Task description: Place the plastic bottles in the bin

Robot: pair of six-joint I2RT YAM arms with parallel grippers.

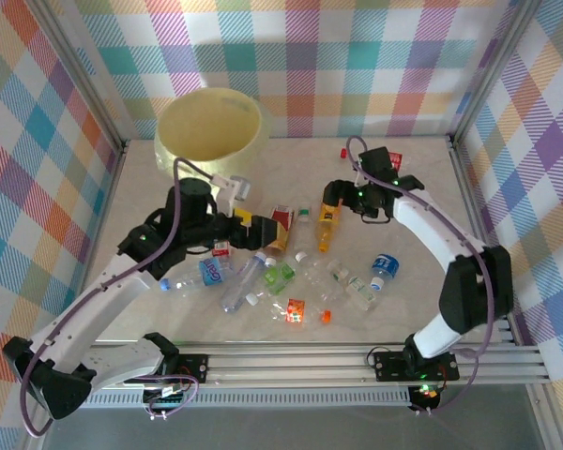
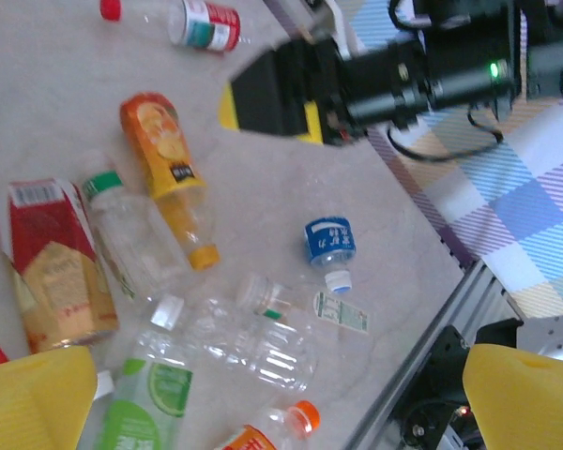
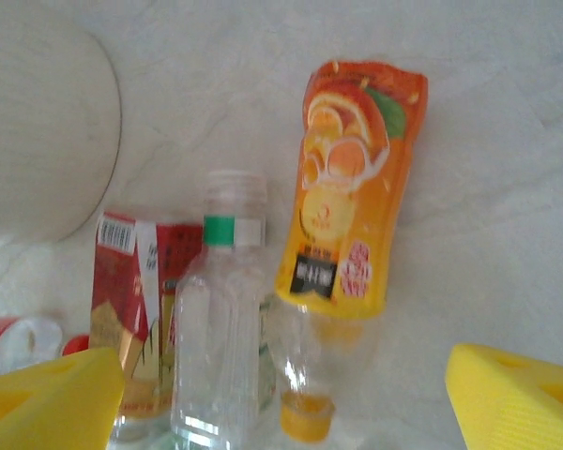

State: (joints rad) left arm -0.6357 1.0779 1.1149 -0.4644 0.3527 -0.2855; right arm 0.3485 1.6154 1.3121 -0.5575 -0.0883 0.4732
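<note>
Right claw (image 3: 281,380) gapes over orange bottle (image 3: 352,187), cap nearward.

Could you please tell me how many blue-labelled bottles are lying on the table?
2. The left blue-labelled bottle lies beside the left arm, at the pile's left end; the right blue-labelled bottle lies at its right end. Others may be hidden.

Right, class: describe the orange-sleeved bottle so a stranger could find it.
From the pale-yellow bin at the far left, look right to the heap of bottles. The orange-sleeved bottle lies at its far edge, beside a clear green-banded one; only its sleeve pictures orange slices.
</note>
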